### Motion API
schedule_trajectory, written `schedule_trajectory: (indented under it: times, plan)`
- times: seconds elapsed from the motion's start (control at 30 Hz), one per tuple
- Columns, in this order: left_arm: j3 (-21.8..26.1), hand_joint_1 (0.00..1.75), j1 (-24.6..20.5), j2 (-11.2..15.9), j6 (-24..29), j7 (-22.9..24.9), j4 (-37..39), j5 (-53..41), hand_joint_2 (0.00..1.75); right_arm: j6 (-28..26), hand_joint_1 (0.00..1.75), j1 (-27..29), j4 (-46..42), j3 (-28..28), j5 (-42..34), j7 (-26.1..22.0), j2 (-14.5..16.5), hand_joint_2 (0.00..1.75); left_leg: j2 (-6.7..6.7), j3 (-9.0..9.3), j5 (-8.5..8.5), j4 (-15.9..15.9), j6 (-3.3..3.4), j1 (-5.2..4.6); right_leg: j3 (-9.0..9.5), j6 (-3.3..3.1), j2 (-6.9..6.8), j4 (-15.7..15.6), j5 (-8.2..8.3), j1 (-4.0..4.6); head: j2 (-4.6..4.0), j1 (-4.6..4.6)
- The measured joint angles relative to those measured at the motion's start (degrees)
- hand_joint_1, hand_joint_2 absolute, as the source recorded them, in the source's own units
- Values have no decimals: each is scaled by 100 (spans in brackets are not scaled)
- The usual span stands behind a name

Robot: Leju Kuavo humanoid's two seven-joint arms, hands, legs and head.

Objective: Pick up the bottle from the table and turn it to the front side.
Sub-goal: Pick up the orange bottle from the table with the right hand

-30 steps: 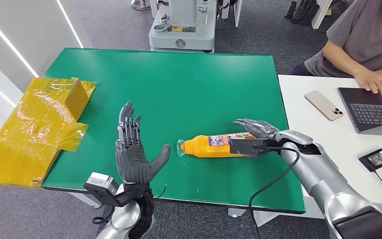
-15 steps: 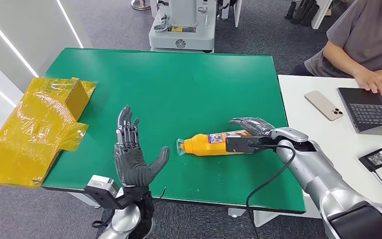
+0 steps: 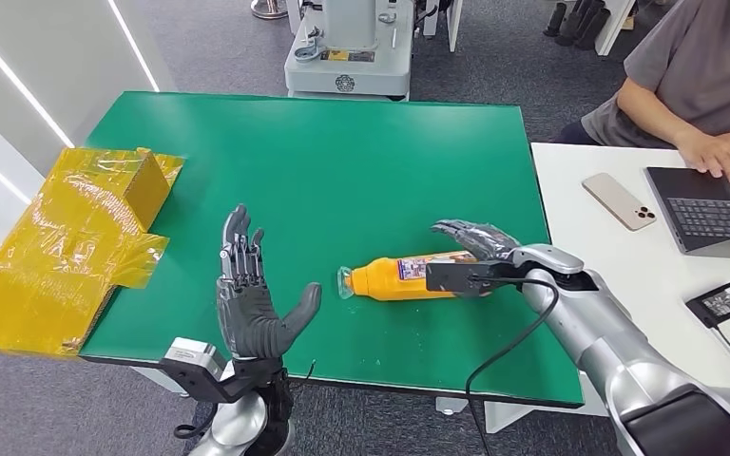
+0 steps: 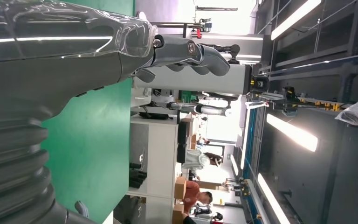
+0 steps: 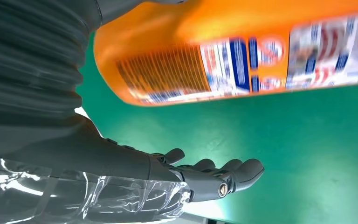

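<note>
Orange bottle (image 3: 409,275) lies on side near tabletop (image 3: 342,161) front edge, cap toward left. Right robot hand (image 3: 475,249) spread over bottle base, not clamped, poised for grasp. Left robot hand (image 3: 252,294) empty, fingers apart, palm toward cap, ready to receive.

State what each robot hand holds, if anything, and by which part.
Nothing is held. The left hand is open above the table. The right hand is open around the base end of the lying bottle; its fingers have not closed.
</note>
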Motion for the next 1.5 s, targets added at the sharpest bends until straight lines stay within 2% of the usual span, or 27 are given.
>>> schedule_trajectory:
  times: [0.87, 1.33, 1.4, 1.47, 1.5]
  plan:
    - [0, 0, 34, 32, 73, 25, -109, -7, 175, -103, 0, 233, 20, 37, -129, 75, 36, 175, 0, 1, 0, 0, 0, 0, 0, 0, 0, 0, 0, 0, 0, -1]
    - [2, 0, 123, 48, -15, 71, -192, -101, 175, -408, 2, 498, 8, 37, -151, 75, 21, 175, 1, 4, 0, 0, 0, 0, 2, 0, 1, -1, 0, 0, 0, 0]
    - [2, 0, 124, 48, -19, 71, -192, -101, 175, -405, 72, 501, 3, 36, -145, 75, 15, 175, 1, 5, 0, 0, 0, 0, 2, 0, 1, 0, 0, 0, 0, 0]
    - [4, 0, 124, 48, -24, 71, -192, -101, 175, -403, 156, 502, -3, 35, -141, 74, 10, 175, 1, 5, 0, 1, 0, 0, 3, 0, 1, 0, 0, 0, 0, 0]
    - [5, 0, 124, 48, -27, 71, -192, -101, 175, -403, 166, 502, -7, 36, -136, 70, 8, 175, 1, 5, 0, 1, 0, 0, 3, 0, 1, 0, 0, 0, 0, 0]
